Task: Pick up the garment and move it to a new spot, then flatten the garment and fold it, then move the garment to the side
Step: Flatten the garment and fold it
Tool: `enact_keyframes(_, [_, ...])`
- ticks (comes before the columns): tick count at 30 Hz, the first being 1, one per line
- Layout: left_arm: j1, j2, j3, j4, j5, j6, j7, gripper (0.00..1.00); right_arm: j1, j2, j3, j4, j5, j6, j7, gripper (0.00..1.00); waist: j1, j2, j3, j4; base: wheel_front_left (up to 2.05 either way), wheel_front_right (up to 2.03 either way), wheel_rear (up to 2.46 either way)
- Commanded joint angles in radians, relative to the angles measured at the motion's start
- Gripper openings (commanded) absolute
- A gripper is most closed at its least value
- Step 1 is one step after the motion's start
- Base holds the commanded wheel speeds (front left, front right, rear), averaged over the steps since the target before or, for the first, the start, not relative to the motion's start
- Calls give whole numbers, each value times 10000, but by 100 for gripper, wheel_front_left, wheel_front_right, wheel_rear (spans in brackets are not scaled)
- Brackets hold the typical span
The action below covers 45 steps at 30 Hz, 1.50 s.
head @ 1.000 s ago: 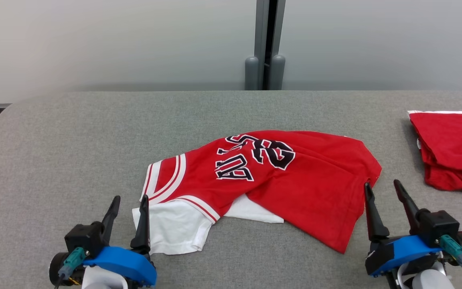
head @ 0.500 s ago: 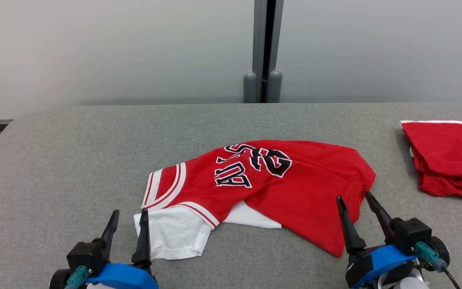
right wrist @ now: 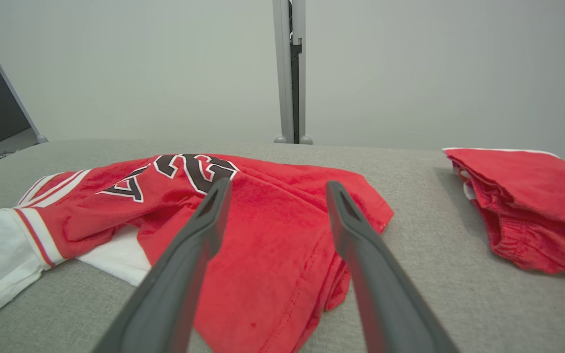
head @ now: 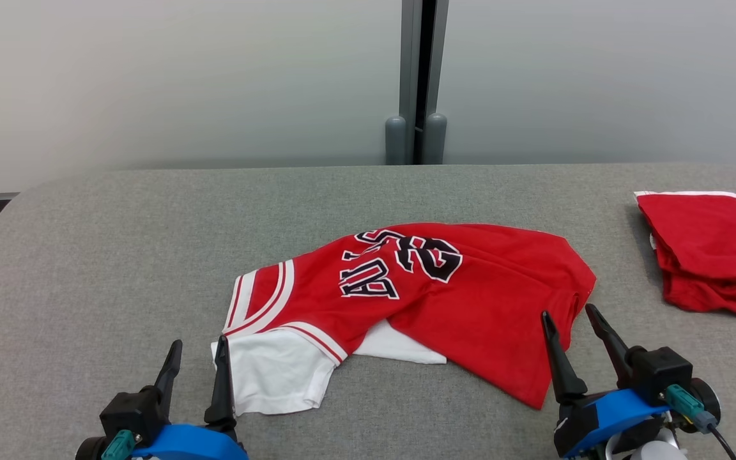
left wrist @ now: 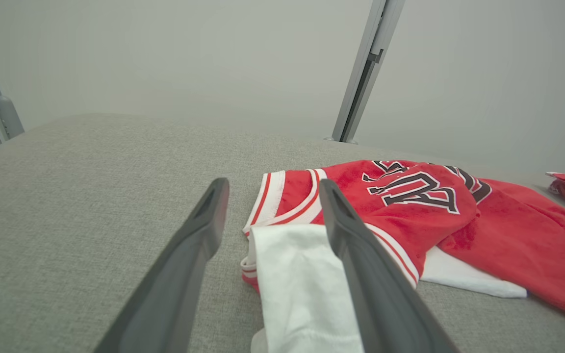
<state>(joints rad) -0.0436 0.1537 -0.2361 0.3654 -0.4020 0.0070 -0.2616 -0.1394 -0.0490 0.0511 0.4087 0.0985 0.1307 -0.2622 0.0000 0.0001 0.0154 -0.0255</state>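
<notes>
The crumpled red garment (head: 470, 300) lay on the tabletop (head: 119, 255); the left gripper (head: 199, 342) and right gripper (head: 566, 311) hovered at its near corners, fingers spread, pinching nothing; pickup seemed pending; next, each should close on an edge.

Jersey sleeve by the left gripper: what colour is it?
The sleeve is white, with red-and-white striped trim where it meets the red jersey. It shows best in the left wrist view.

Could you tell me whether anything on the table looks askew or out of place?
The jersey lies crumpled, folded over itself with its print skewed and a white part sticking out near the left gripper. The red pile at right is folded.
</notes>
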Motion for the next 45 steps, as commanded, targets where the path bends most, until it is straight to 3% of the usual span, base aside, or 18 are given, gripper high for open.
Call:
enact_keyframes(1, [43, -24, 95, 15, 99, -72, -47, 100, 39, -29, -70, 8, 29, 1, -37, 100, 0, -1, 11, -4, 0, 0, 0])
enact_keyframes(9, [216, -82, 84, 251, 151, -253, 9, 100, 162, -27, -244, -48, -55, 1, -37, 100, 0, -1, 36, 36, 0, 0, 0])
enact_keyframes(15, [618, 71, -247, 566, -42, -490, 1022, 100, 237, -27, -310, 2, -40, 1, -37, 100, 0, -1, 229, -66, 0, 0, 0])
enact_keyframes(18, [672, 179, -252, 718, -70, -371, 1367, 100, 266, -27, -261, 61, -63, 1, -37, 100, 0, -1, 323, -185, 0, 0, 0])
enact_keyframes(28, [-81, 149, -92, 1724, -445, -608, 1177, 100, 579, -27, 136, 706, 49, 1, -37, 100, 0, -1, 640, -544, 0, 0, 0])
enact_keyframes(29, [-157, 151, -102, 1857, -463, -669, 1144, 78, 606, -27, 243, 804, 134, 1, -37, 100, 0, -1, 677, -550, 0, 0, 0])
enact_keyframes(30, [-240, 153, -118, 1983, -483, -691, 1091, 33, 632, -26, 326, 888, 194, 1, -37, 100, 0, -1, 708, -554, 0, 0, 0])
enact_keyframes(31, [-318, 140, -130, 2085, -508, -717, 1053, 0, 640, -27, 380, 998, 236, 1, -34, 100, 0, -1, 735, -552, 0, 0, 0])
enact_keyframes(44, [-882, 25, -209, 2522, -457, -834, 378, 0, 80, -29, 545, 1973, 168, 1, 863, 100, 0, -1, 810, -126, 0, 0, 0])
enact_keyframes(45, [-871, 19, -189, 2497, -461, -814, 315, 0, 57, -27, 543, 2015, 121, 1, 942, 89, 0, -1, 804, -96, 0, 0, 0])
